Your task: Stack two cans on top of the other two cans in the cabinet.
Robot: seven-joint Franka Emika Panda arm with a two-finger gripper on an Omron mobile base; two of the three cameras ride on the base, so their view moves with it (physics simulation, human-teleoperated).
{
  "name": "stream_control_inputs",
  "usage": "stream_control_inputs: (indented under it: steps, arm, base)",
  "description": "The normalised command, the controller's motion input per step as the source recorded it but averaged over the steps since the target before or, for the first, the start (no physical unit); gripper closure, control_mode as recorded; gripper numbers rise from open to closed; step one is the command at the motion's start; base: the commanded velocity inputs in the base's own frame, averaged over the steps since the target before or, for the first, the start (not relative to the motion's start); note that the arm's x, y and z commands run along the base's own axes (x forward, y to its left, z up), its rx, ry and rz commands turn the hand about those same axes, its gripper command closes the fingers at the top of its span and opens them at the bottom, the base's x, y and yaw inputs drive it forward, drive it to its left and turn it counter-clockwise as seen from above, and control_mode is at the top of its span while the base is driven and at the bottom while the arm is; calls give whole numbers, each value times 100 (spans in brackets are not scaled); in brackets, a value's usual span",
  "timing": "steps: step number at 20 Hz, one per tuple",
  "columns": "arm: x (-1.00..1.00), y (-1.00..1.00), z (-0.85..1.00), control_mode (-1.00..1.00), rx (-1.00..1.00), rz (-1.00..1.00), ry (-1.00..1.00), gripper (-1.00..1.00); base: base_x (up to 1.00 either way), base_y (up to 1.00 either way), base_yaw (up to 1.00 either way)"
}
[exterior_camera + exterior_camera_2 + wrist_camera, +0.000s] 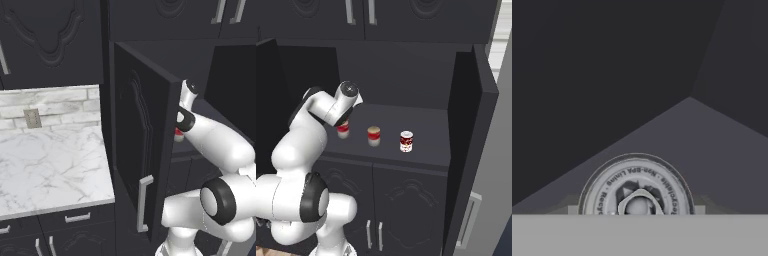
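Directly beneath the hand on the cabinet shelf [426, 131], the gripper [343, 125] clasps a can [637, 187].

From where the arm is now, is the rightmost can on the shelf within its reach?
Probably yes. The rightmost can stands on the open cabinet shelf, with the middle can between it and the arm. But the claw looks shut on another can, so that goes first.

Dim, flat rendered light; soft, slightly blurry
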Motion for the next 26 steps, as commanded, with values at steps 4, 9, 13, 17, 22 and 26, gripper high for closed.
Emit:
stream_control_inputs:
  steps: [4,9,13,17,22,26]
  arm:
    - [3,0,-9,-100,0,0,0,100]
    - [3,0,-14,-100,0,0,0,100]
    - [3,0,-17,-100,0,0,0,100]
    - [2,0,-15,-100,0,0,0,100]
    - [0,0,-14,-100,0,0,0,-100]
    - [0,-2,-1,-100,0,0,0,-100]
  base:
    - [0,0,0]
    - [0,0,0]
    - [0,0,0]
    - [0,0,0]
    - [0,0,0]
    - [0,0,0]
